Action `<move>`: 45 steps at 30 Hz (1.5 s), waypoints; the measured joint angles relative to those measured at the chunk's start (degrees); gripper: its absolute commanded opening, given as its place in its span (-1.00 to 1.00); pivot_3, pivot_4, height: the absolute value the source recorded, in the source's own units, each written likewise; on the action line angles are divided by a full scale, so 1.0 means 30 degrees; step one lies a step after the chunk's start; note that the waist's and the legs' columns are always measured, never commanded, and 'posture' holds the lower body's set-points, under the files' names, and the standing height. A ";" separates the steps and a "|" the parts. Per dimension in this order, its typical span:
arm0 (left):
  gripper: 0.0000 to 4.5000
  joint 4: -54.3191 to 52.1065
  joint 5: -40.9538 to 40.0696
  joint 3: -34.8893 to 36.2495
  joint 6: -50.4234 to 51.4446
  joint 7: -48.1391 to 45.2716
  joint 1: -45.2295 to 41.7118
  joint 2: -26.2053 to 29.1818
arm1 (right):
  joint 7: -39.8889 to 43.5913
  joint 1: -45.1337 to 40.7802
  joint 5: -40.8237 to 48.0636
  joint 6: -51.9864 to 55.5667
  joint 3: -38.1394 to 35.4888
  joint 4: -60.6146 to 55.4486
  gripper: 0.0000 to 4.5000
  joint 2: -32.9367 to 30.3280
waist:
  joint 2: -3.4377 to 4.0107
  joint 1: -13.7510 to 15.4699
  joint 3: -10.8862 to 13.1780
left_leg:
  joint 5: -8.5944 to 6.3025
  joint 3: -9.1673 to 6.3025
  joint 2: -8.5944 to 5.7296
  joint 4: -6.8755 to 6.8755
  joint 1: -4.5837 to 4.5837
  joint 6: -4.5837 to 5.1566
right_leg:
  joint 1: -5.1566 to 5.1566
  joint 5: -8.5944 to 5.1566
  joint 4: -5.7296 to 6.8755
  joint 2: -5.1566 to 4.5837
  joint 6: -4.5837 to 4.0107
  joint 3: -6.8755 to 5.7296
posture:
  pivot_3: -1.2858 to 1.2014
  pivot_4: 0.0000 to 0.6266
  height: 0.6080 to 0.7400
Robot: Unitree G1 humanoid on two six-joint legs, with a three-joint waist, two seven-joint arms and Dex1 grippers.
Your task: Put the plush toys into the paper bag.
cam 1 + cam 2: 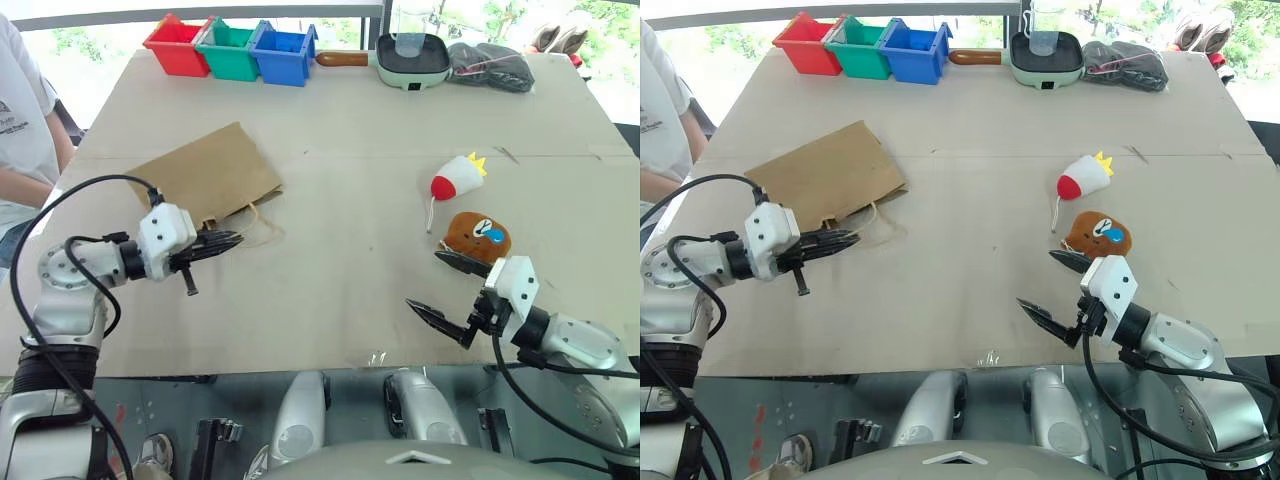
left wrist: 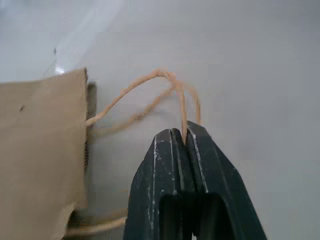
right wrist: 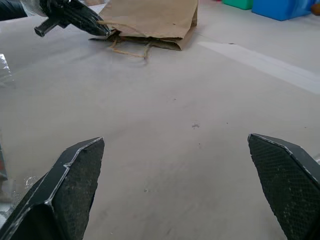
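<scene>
**Left jaws pinch a bag handle, right jaws wide open beside the toys**

The left arm reaches in from the side with the forearm nearly level, and the left gripper [image 1: 228, 240] points across the tabletop [image 1: 360, 130] toward the mouth of the paper bag [image 1: 205, 180]. Its jaws are closed, and in the left wrist view a thin loop of the twisted handle [image 2: 172, 87] runs between the two black tips, so they are gripping the handle.

The paper bag lies flat on the tabletop. Its long axis runs diagonally, and the mouth with the handles is the end nearer to the robot. The left gripper is just beside this end.

The right arm comes in low, and the right gripper [image 1: 450, 285] points toward the paper bag. Its jaws stand wide open with nothing between them.

The two plush toys are well apart from the paper bag, on the robot's right side of it. The white cone-shaped toy [image 1: 457, 178] lies on its side; its red end points toward the paper bag and its yellow tuft points away. Its thin tail hangs toward the robot. The round brown toy [image 1: 478, 236] lies just beside it, nearer to the robot, close to the upper finger of the right gripper; I cannot tell if they touch.
</scene>
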 measured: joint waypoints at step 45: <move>-1.00 -1.0261 -1.1781 0.2586 1.5157 1.0426 -0.5250 -0.7915 | -0.1045 -1.5027 -0.6814 -0.7255 0.6124 2.3708 -0.99 1.1087 | -0.0010 -0.0549 -0.0028 | 0.0005 -0.0042 -0.0009 0.0004 0.0258 -0.0008 | 0.0185 0.0011 0.0162 0.0028 -0.0014 0.0006 | 0.03 -0.52 1.00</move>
